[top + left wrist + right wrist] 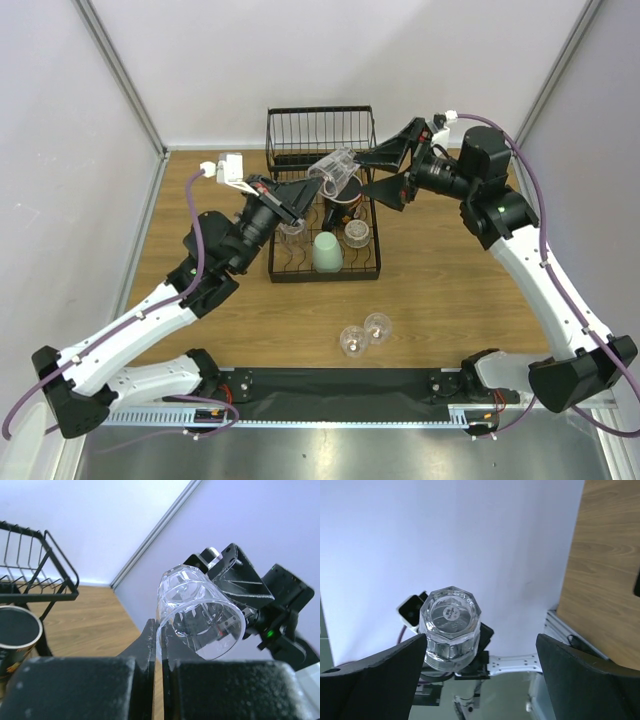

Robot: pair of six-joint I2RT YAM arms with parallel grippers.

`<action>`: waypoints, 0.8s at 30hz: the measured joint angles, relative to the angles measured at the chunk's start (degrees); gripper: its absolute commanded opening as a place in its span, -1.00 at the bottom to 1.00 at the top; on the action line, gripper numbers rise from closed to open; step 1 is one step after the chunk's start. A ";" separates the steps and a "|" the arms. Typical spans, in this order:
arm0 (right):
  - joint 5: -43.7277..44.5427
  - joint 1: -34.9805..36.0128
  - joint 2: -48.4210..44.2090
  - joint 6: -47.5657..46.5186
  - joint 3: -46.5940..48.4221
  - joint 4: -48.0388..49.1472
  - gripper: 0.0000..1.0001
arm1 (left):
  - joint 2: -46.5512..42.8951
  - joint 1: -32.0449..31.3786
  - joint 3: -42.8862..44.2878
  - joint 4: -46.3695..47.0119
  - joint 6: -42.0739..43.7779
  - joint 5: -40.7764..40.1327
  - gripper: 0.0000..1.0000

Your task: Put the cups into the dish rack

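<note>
We see the left claw (312, 186) clenched tight on the rim of a clear glass (335, 172). It holds the glass up in the air, tipped on its side, over the far end of the rack (322, 277). The bottom of the glass points at the right claw (362, 175). That claw is spread wide and holds nothing. The glass is just by its fingertips, but we cannot tell if a finger touches it.

The top view shows things the wrist views do not. In the rack stand a green cup (328, 252), two other glasses (292, 235) and a dark mug (345, 200). Two loose glasses (352, 341) sit side by side on the bench (450, 290), near the arms' bases and well apart from the rack.

The left wrist view shows the grip up close. The thin wall of the glass is pinched between the two black fingers, and the mouth of the glass faces us. We also see the mug and a corner of the rack at the left there.

The right wrist view shows the thick bottom of the glass with a round sticker on it. A black finger stands on each side, and the glass is closer to the one on the left of that view.
</note>
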 measured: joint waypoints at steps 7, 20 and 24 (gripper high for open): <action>4.15 3.52 0.00 5.79 0.00 4.90 0.85 | 1.05 0.07 0.00 3.89 -1.18 0.02 -0.99; 8.26 6.29 1.97 9.29 0.59 8.26 0.13 | 2.23 0.22 -0.81 4.35 -2.89 1.53 -0.99; 8.31 6.64 3.23 9.51 1.11 9.18 -0.85 | 2.21 0.76 -0.92 4.28 -3.04 1.16 -1.00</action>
